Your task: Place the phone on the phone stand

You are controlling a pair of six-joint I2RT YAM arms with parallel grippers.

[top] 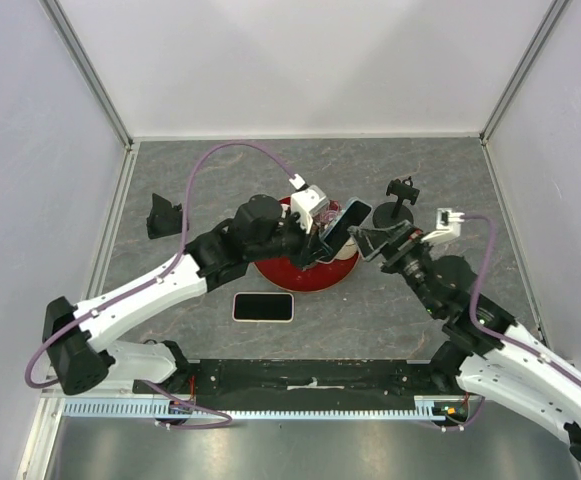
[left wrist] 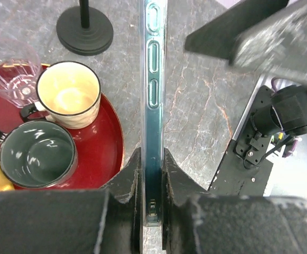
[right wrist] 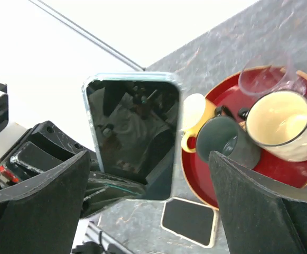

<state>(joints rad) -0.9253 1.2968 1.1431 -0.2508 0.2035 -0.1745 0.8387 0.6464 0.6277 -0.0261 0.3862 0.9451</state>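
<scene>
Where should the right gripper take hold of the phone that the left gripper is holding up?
Grip the phone by its free upper half, across its two long edges, coming straight at the screen. The left gripper pinches the lower end front and back, leaving those edges bare, and the open right gripper faces the screen.

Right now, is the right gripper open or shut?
Open: the right gripper shows its fingers wide apart, the phone seen between them.

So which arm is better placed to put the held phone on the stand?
Right, probably: the left pincer is shut on the phone, but the phone stand is nearer the right pincer, which is open, empty.
</scene>
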